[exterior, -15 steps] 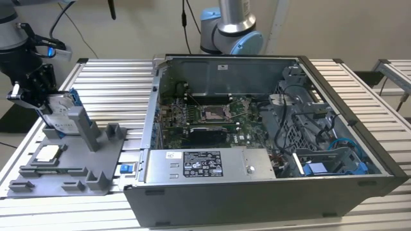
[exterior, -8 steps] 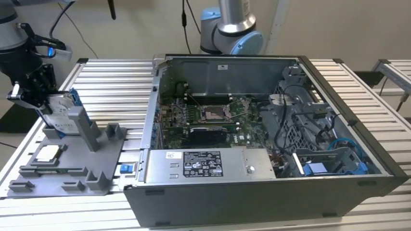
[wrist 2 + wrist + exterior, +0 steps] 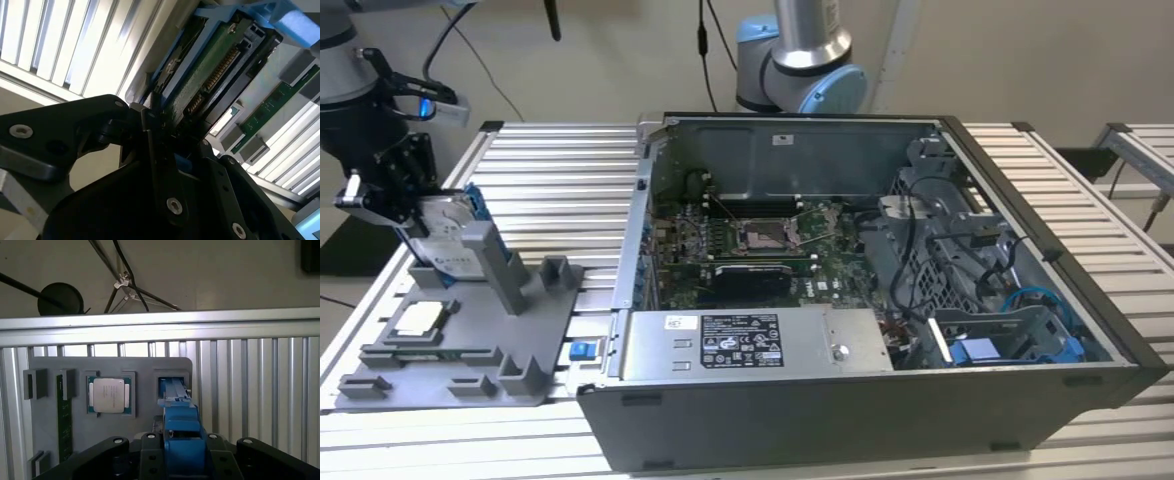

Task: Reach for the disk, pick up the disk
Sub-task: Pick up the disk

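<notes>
End effector (image 3: pixel 414 220): your fingers are clamped on the disk (image 3: pixel 447 245), gripping its blue-framed edges | disk: upright at the gray fixture's (image 3: pixel 480 350) slot, table (image 3: pixel 560 170), exterior view's left.

Bright light; glare on slats (image 3: pixel 60 45); foreground blurred.

Exterior view looks down on the table (image 3: pixel 1067 170); both wrist views sit close above the disk (image 3: pixel 210 70) (image 3: pixel 180 422).
</notes>
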`<state>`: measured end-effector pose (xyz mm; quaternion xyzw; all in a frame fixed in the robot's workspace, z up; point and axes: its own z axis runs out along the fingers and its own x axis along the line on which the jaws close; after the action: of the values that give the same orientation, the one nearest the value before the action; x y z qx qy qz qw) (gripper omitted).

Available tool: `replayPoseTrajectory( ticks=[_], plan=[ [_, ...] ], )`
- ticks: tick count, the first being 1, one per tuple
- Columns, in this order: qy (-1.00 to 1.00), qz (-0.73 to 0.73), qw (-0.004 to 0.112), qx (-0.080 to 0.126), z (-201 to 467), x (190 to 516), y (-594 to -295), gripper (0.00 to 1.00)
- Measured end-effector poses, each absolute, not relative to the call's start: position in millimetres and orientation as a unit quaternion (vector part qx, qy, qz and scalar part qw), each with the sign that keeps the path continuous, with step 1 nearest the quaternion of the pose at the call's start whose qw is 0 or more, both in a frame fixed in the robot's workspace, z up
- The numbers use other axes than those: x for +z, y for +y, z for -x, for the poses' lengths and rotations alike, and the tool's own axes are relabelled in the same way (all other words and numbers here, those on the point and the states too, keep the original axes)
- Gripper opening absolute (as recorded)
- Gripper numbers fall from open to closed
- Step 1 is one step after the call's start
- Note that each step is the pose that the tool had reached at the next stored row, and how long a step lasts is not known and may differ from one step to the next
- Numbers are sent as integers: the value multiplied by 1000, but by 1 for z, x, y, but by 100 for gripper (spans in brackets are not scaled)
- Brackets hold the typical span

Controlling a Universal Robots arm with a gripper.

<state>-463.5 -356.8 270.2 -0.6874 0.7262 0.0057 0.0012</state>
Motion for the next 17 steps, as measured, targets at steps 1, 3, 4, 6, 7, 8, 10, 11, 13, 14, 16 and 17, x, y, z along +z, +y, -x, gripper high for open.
replayPoseTrajectory(
  ticks=[1, 3, 4, 6, 7, 8, 10, 11, 13, 14, 16, 17],
  plan=[
    [726, 687, -1, 4, 464, 270, -357, 0],
    [726, 687, -1, 3, 463, 270, -357, 0],
    [726, 687, 1, 6, 463, 270, -357, 0],
    [726, 687, 2, 7, 463, 270, -357, 0],
    [726, 687, 2, 7, 463, 270, -357, 0],
    [726, 687, 2, 7, 463, 270, -357, 0],
    [726, 687, 2, 7, 463, 270, -357, 0],
    [726, 687, 2, 7, 463, 270, -357, 0],
    [726, 687, 3, 7, 464, 271, -357, 0],
    [726, 687, 2, 7, 464, 272, -357, 0],
    [726, 687, 2, 7, 463, 274, -357, 0],
    [726, 687, 2, 7, 463, 275, -357, 0]
  ],
)
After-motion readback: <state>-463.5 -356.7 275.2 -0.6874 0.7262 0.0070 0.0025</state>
